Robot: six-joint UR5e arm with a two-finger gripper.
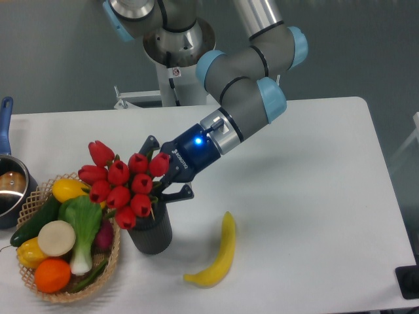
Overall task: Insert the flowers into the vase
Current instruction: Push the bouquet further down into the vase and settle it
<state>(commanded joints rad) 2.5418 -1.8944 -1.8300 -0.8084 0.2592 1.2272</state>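
The flowers [124,180], a bunch of red tulip buds with green stems, stand with their stems in the mouth of the dark grey ribbed vase [152,234], leaning to the left over the basket's edge. The vase stands upright on the white table, left of centre near the front. My gripper [160,170] reaches in from the upper right. Its fingers are spread apart on either side of the bunch, just above the vase's mouth, and do not visibly press on the flowers. The stems are mostly hidden by the buds and the vase.
A woven basket [112,258] with vegetables and fruit sits right beside the vase on its left. A yellow banana [217,255] lies to the vase's right. A steel pot with a blue handle [9,186] is at the left edge. The robot's base [171,52] stands at the table's back.
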